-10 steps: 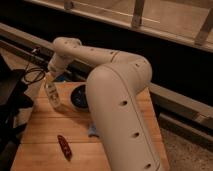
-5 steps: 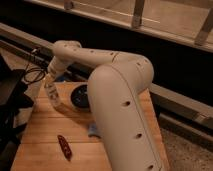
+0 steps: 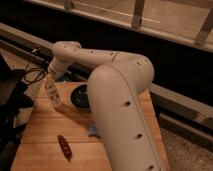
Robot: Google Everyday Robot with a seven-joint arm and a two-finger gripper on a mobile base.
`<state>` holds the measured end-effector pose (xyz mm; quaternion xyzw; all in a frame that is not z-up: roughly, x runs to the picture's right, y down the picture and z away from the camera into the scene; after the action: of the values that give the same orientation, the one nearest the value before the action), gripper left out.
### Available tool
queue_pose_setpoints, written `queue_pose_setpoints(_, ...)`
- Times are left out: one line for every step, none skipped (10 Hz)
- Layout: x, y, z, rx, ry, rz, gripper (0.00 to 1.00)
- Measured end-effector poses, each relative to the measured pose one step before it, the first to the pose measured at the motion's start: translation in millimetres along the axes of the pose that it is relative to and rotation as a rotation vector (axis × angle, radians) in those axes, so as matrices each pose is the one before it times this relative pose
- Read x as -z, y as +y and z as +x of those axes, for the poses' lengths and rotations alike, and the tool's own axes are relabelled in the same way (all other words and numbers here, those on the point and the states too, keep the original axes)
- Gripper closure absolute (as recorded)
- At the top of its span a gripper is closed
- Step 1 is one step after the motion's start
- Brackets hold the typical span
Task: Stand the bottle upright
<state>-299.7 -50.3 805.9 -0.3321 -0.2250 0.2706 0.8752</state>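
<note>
The bottle (image 3: 52, 92) is slim and transparent with a pale label. It is almost upright, leaning slightly, at the left part of the wooden table (image 3: 45, 125), with its base at or just above the wood. My gripper (image 3: 50, 80) is at the end of the white arm (image 3: 120, 100), which reaches across from the right. It sits over the bottle's top and is opening at its upper end. The dark round dish (image 3: 80, 97) lies just to the right of the bottle.
A red elongated object (image 3: 64, 146) lies on the table near its front left. A small blue item (image 3: 93, 131) shows beside the arm. Black cables and dark gear (image 3: 20, 85) are off the table's left edge. A dark rail and ledge run behind.
The bottle and the gripper stay in almost the same place. The gripper has sunk slightly and the bottle stands a little straighter.
</note>
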Motion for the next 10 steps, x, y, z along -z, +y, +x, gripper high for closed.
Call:
queue_pose_setpoints(0.33, 0.44, 1.41, -0.00224, 0.00055, -0.00597, 0.28)
queue_pose_setpoints(0.40, 1.57, 0.38, -0.00317, -0.00546, -0.00853, 0.21)
queue_pose_setpoints(0.37, 0.53, 1.04, -0.00304, -0.00281, -0.00490, 0.20)
queue_pose_setpoints(1.98, -1.79, 1.04, 0.00256, -0.00291, -0.00061, 0.24)
queue_pose_setpoints(-0.93, -2.40, -2.75, 0.04006, -0.00190, -0.00247, 0.34)
queue_pose_setpoints(-1.28, 1.08, -2.55, 0.04690, -0.00479, -0.00923, 0.45)
queue_pose_setpoints(1.31, -0.87, 1.70, 0.00347, -0.00390, -0.00317, 0.55)
queue_pose_setpoints(1.37, -1.79, 2.07, -0.00643, -0.00246, 0.00044, 0.62)
queue_pose_setpoints(0.00, -1.26, -0.54, 0.00602, -0.00348, -0.00001, 0.74)
queue_pose_setpoints(-1.31, 0.55, -1.03, 0.01374, -0.00137, -0.00403, 0.84)
